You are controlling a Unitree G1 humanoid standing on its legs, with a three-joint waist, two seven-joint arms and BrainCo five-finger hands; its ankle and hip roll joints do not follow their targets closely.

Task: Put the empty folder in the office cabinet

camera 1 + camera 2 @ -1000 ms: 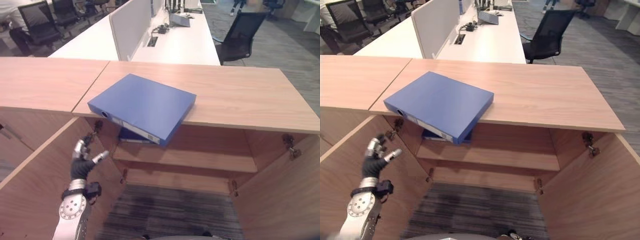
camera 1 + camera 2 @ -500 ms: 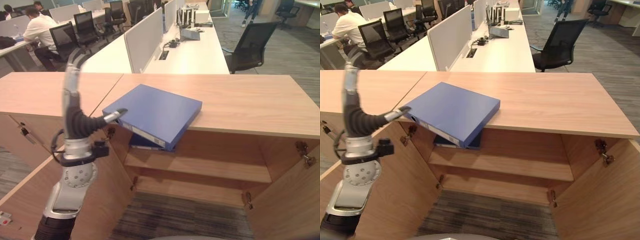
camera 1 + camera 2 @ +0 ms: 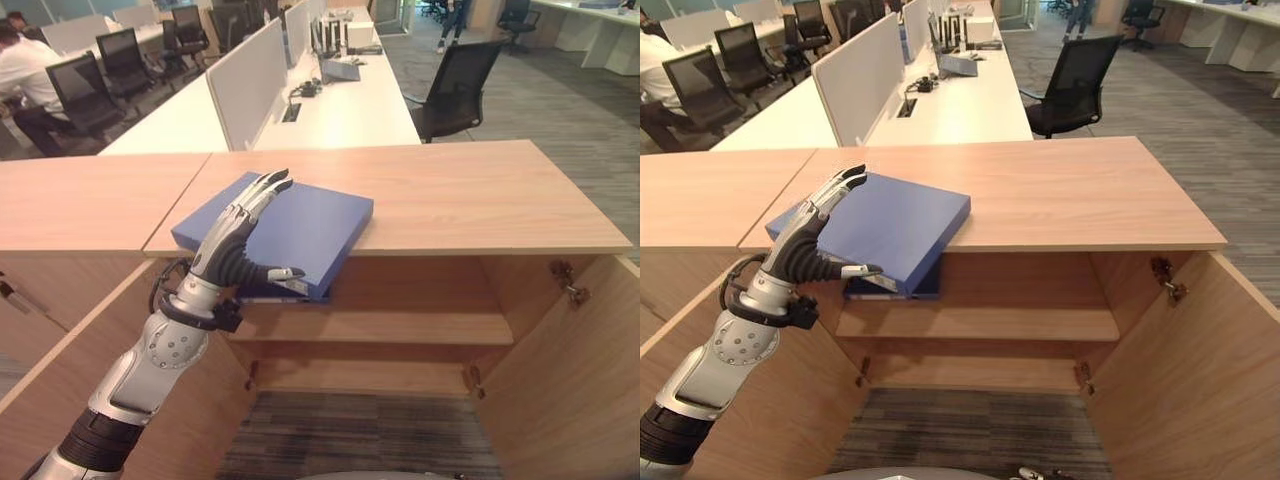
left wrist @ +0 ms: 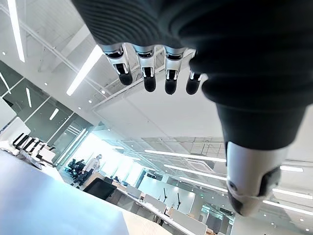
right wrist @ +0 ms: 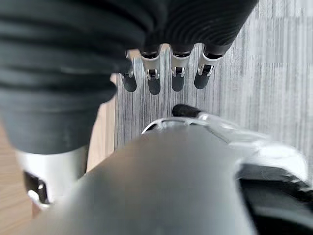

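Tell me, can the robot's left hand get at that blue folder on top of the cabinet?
Probably yes. The left hand is open over the near corner of the blue folder, which overhangs the cabinet top's edge, and nothing lies between them.

Blue folder (image 3: 300,225) flat atop cabinet (image 3: 480,200)

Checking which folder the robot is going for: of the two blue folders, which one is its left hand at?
The blue folder on the cabinet top, overhanging the front edge: the left hand reaches over its near corner, fingers straight. The other folder lies on the shelf beneath.
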